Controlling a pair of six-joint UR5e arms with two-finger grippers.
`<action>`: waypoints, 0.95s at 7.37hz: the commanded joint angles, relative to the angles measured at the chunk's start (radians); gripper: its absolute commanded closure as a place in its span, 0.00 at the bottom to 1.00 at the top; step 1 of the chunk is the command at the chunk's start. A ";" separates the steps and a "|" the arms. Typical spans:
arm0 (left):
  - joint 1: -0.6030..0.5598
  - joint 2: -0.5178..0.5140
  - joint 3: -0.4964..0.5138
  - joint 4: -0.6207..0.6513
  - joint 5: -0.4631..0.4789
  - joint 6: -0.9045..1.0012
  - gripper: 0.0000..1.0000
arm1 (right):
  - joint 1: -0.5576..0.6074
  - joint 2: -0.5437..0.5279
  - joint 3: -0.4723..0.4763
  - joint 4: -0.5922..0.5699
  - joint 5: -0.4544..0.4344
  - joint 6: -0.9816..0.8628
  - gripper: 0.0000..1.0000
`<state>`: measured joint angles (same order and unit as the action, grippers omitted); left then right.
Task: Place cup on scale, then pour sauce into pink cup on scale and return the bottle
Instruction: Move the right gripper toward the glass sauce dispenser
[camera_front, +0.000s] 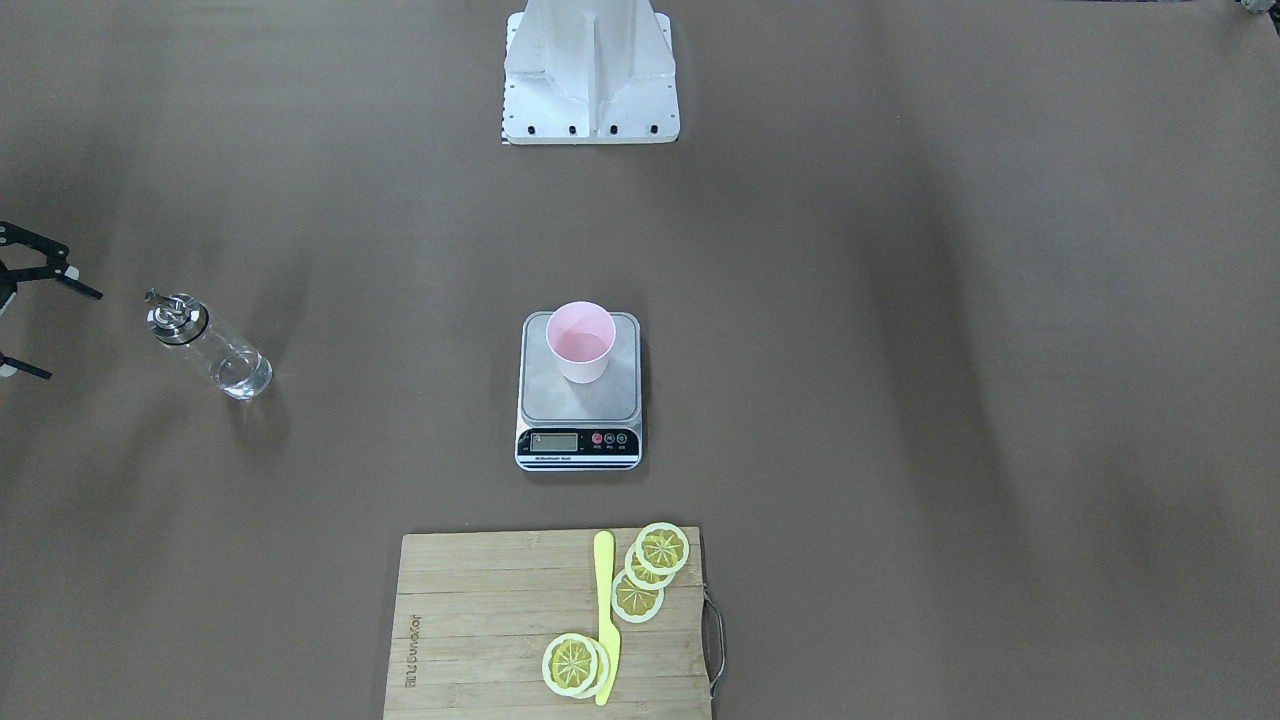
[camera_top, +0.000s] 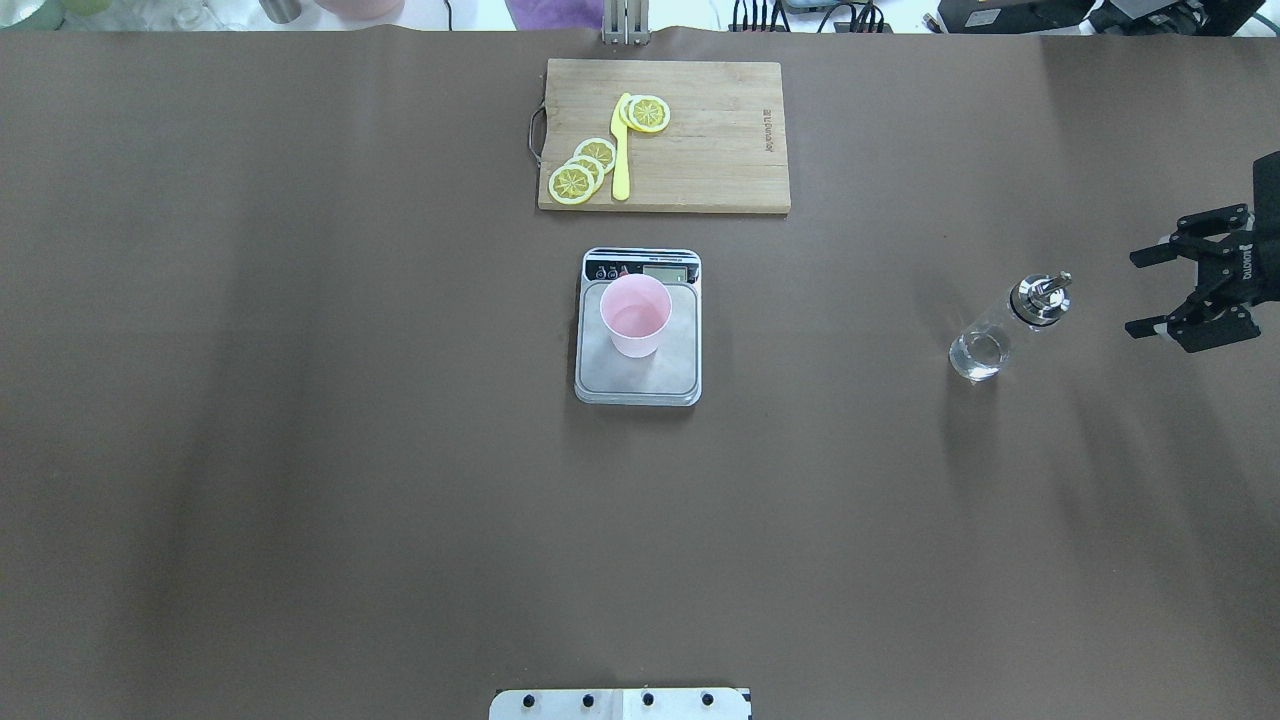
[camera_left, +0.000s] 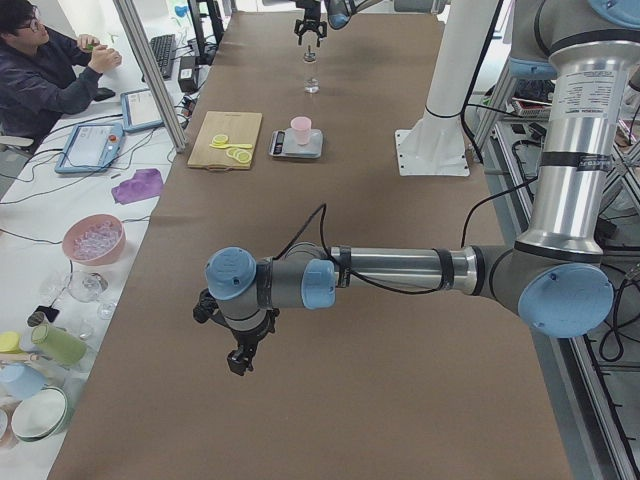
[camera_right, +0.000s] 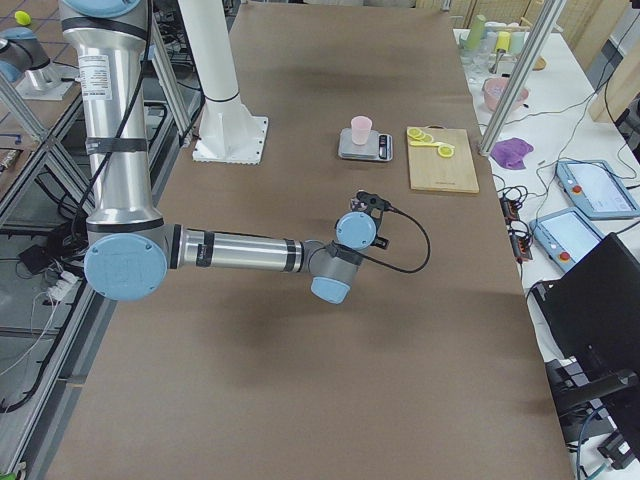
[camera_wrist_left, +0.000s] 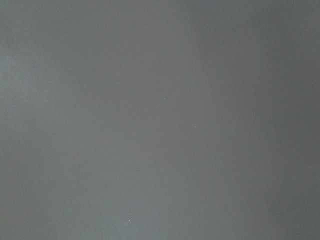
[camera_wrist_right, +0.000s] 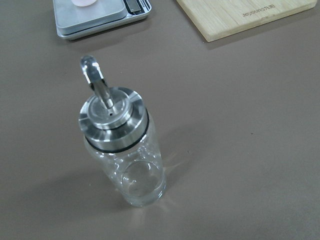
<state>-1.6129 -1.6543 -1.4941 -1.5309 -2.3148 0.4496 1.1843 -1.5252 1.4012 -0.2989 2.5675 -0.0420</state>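
On my overhead feed the pale pink cup (camera_top: 635, 315) stands upright on the steel platform of the kitchen scale (camera_top: 638, 372), near the platform's middle, at table centre. From the scale, the clear glass bottle (camera_top: 1004, 326) is well out at 3 o'clock, upright on the brown table (camera_top: 300, 450) with its metal cap and spout on top. Just past the bottle, again at 3 o'clock, I see the right gripper (camera_top: 1140, 293) with its fingers spread wide and nothing between them, apart from the glass. The left gripper (camera_left: 240, 360) shows only in my left side feed, low over bare table, and I cannot tell how its fingers stand. At 12 o'clock from the scale lies a wooden cutting board (camera_top: 710, 150) with lemon slices (camera_top: 580, 172) and a yellow knife (camera_top: 621, 150).
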 joint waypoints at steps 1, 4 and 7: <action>0.001 0.001 0.001 0.000 0.000 -0.002 0.02 | -0.063 0.002 -0.002 0.073 -0.077 0.092 0.01; 0.002 0.001 0.000 0.000 0.000 -0.003 0.02 | -0.150 0.003 -0.024 0.175 -0.188 0.175 0.01; 0.002 -0.001 0.000 0.000 0.000 -0.003 0.02 | -0.176 0.019 -0.024 0.175 -0.239 0.180 0.01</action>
<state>-1.6112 -1.6538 -1.4946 -1.5309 -2.3148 0.4464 1.0184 -1.5177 1.3782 -0.1250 2.3489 0.1350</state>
